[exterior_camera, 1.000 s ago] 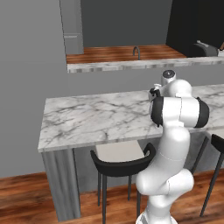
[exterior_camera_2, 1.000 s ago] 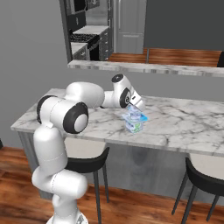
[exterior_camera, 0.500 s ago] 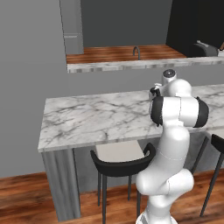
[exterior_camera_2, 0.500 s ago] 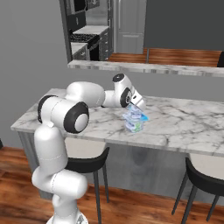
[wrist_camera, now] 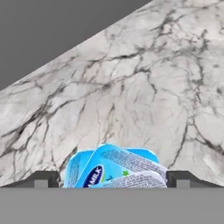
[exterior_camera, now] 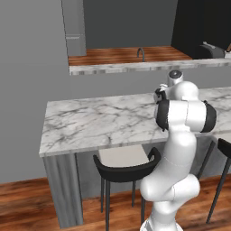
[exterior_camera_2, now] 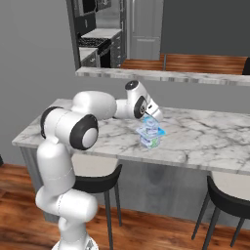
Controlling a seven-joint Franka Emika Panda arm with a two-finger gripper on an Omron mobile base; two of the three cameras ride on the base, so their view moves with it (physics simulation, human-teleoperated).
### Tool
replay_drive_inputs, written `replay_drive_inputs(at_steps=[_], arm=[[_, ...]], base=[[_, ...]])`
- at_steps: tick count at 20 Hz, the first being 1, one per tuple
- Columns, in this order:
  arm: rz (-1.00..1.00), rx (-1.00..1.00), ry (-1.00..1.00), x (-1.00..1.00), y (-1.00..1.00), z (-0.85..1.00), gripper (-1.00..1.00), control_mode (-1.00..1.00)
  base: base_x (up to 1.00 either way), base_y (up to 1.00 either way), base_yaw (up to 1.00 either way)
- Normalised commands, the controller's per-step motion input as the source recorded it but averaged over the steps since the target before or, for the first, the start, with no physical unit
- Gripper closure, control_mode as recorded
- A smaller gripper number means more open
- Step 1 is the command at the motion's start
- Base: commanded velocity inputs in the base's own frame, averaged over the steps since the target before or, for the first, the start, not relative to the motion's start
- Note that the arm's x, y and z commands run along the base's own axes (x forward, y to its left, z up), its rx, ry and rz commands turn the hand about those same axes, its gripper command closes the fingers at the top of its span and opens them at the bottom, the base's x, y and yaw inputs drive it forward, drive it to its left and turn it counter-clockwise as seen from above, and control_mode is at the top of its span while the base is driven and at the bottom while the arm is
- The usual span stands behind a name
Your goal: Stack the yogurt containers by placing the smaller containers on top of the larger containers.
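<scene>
Three yogurt containers stand stacked on the marble counter [exterior_camera_2: 205, 134]. A whitish larger container [exterior_camera_2: 148, 142] is at the bottom. A light-blue and white smaller container [exterior_camera_2: 151, 129] rests on top, slightly askew. My gripper [exterior_camera_2: 153, 118] hangs just above the stack, pointing down. In the hand view the blue and white lids [wrist_camera: 114, 168] lie between the two dark fingertips [wrist_camera: 42, 179], which stand wide apart on either side. My gripper [wrist_camera: 113, 179] is open, and I cannot tell if a finger touches the top tub.
A black stool [exterior_camera_2: 97, 183] stands under the counter beside my base and another stool [exterior_camera_2: 227, 200] to the right. A raised back ledge [exterior_camera_2: 161, 75] with a faucet [exterior_camera: 141, 54] runs behind the counter. The counter's front edge [exterior_camera_2: 146, 158] is close to the stack.
The fingers are around the top container. The stack and the arm have hardly moved.
</scene>
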Motion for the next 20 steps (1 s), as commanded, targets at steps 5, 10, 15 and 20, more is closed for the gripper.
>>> replay_drive_inputs(at_steps=[5,10,15,20], arm=[[0.00,0.00,-0.07,-0.10,0.00,0.37,-1.00,-1.00],[0.00,0.00,-0.07,-0.13,0.00,0.48,-1.00,-1.00],[-0.02,0.01,-0.02,-0.17,0.00,0.68,-1.00,-1.00],[-0.02,0.02,0.00,-0.27,0.00,0.80,-1.00,-1.00]], base=[[0.00,0.00,0.00],[0.00,0.00,0.00],[0.00,0.00,0.00],[0.00,0.00,0.00]])
